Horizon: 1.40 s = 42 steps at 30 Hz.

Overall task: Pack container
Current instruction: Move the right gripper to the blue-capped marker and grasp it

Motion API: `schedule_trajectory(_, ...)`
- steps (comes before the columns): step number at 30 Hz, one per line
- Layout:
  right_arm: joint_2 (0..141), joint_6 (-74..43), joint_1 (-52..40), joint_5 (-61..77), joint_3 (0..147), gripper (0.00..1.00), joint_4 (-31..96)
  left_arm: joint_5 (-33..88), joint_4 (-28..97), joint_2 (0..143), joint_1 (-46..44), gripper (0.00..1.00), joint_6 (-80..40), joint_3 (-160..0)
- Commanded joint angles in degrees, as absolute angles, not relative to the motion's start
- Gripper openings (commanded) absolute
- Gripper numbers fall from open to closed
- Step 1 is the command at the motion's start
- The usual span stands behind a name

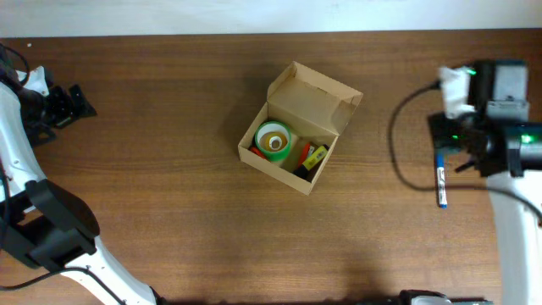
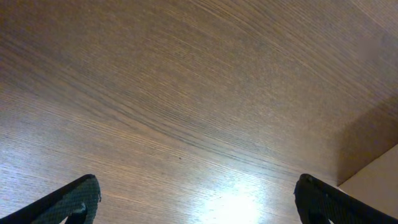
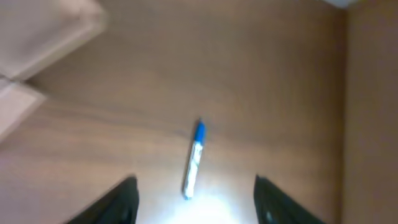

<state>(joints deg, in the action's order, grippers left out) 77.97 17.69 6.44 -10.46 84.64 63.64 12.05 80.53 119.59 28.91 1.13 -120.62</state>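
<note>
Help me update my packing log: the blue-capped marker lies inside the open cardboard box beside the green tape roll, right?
Not quite. The blue-capped marker is outside the box, lying on the table by the right pincer, as the overhead view shows. The green tape roll is indeed inside the open cardboard box.

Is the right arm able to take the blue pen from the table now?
Probably yes: the pen lies alone just ahead of the right fingers, which stand apart, with nothing over it.
</note>
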Motion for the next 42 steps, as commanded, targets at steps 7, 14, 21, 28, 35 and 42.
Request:
schedule_trajectory(7, 87.7, 19.7, 20.0, 1.0, 71.4, 0.67, 52.5, 12.7, 80.5, 119.2, 29.0, 1.0, 2.2, -120.4)
schedule_trajectory(14, 97.8, 22.1, 20.0, 0.9, 71.4, 0.67, 52.1, 12.6, 80.5, 119.2, 29.0, 1.0, 2.2, -120.4)
schedule_trajectory(21, 104.5, 22.1, 20.0, 0.6, 71.4, 0.67, 51.7, 12.6, 80.5, 119.2, 29.0, 1.0, 2.2, -120.4)
schedule_trajectory(28, 108.9, 22.1, 20.0, -2.2, 71.4, 0.66, 51.2, 12.7, 80.5, 119.2, 29.0, 1.0, 2.2, -120.4)
schedule_trajectory(35, 111.1, 22.0, 20.4, -2.2, 71.4, 0.66, 50.4, 12.6, 80.5, 119.2, 29.0, 1.0, 2.2, -120.4)
schedule_trajectory(42, 111.9, 21.7, 21.9, -1.9, 71.4, 0.54, 50.5, 12.6, 80.5, 119.2, 29.0, 1.0, 2.2, -120.4)
